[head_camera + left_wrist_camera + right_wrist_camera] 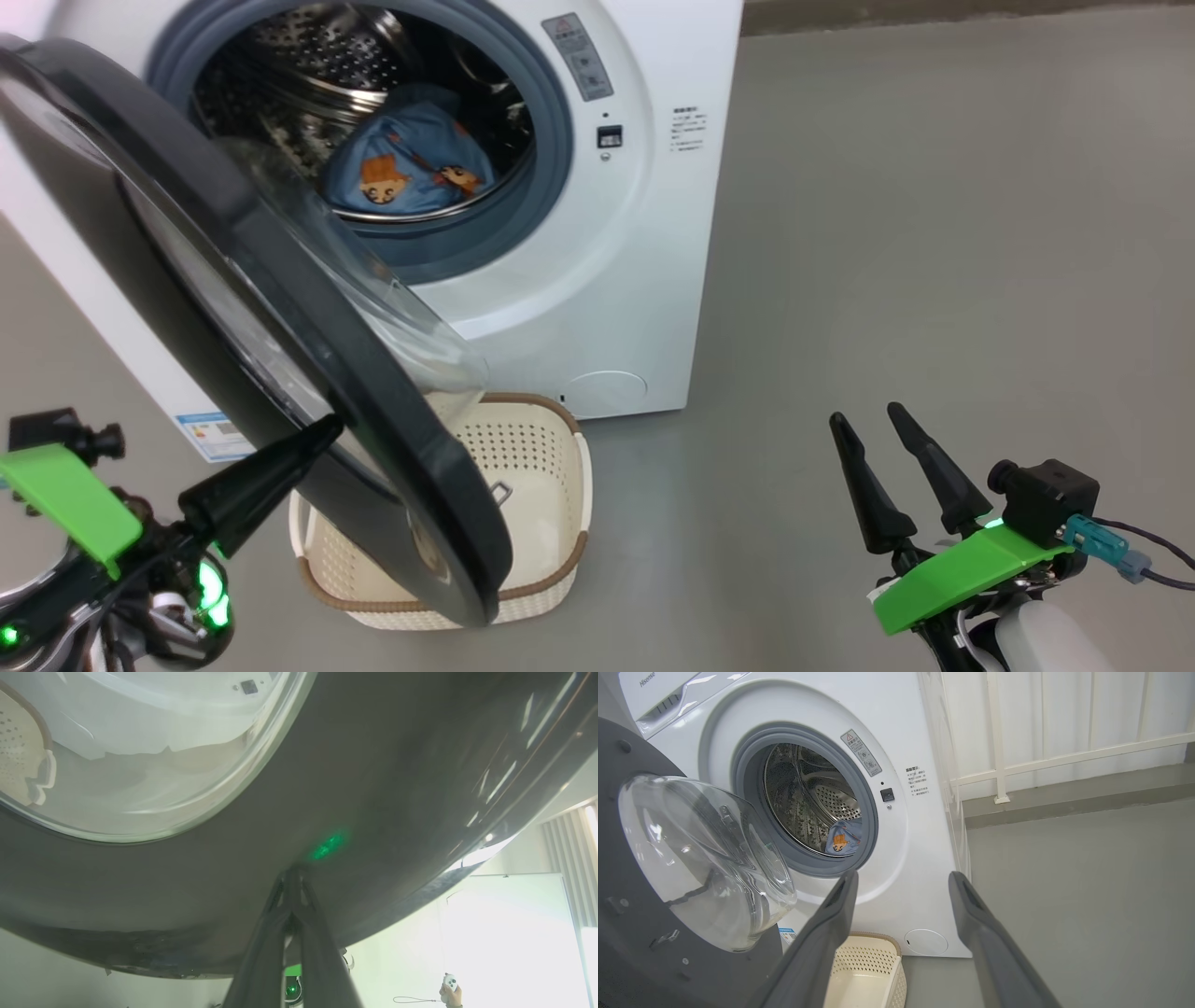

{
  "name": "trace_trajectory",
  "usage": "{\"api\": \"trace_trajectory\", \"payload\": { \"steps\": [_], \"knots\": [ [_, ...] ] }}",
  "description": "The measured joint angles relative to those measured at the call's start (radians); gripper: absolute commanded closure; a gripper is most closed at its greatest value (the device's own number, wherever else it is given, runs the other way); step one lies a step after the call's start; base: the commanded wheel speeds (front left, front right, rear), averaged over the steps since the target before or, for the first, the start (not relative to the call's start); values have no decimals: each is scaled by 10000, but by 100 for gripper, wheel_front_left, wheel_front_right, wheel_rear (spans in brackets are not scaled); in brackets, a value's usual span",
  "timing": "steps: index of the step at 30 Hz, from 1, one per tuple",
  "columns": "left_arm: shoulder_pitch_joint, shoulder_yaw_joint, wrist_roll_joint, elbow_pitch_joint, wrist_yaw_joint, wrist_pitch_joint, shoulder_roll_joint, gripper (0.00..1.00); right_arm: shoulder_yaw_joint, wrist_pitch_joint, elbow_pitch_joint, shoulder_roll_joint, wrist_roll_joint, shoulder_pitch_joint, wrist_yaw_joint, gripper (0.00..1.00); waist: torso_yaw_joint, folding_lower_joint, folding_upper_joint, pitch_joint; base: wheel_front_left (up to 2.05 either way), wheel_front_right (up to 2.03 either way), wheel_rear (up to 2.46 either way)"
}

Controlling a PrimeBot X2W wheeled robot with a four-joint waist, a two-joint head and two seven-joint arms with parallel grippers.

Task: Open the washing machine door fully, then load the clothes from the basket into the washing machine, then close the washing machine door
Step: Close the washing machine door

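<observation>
The white washing machine (635, 280) stands ahead with its round black door (401, 457) swung partway out over the basket (551, 448). Light blue clothes (411, 168) with orange bear prints lie inside the steel drum. No cloth shows in the visible part of the cream basket; the door hides its left side. My left gripper (327, 431) is shut, its tip pressed against the door's black outer face (373, 788); the two fingers (280, 924) meet at the glossy surface. My right gripper (866, 417) hangs open over the floor at lower right, apart from everything, pointing at the machine's front (920, 858).
Grey floor stretches to the right of the machine. A white railing (1064, 756) runs behind it. In the right wrist view the door's clear glass bowl (700, 858) bulges toward the drum opening. A person's hand (451, 994) holding a small remote shows at the left wrist view's lower edge.
</observation>
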Motion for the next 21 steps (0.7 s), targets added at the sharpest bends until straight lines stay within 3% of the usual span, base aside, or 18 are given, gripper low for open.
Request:
{"api": "trace_trajectory", "payload": {
  "steps": [16,18,21],
  "knots": [
    [-352,-238,-123,318,-414,-412,-125,100,-105,0,-13,31,-2,-1,0,0,111,0,0,161,0,0,0],
    [-352,-215,-109,316,-460,-489,-119,62,-113,0,-13,31,-4,-1,0,0,174,0,0,158,0,0,0],
    [-348,-184,58,234,-581,-623,-107,25,-128,0,-17,31,-4,-1,0,0,266,0,0,154,0,0,0]
  ]
}}
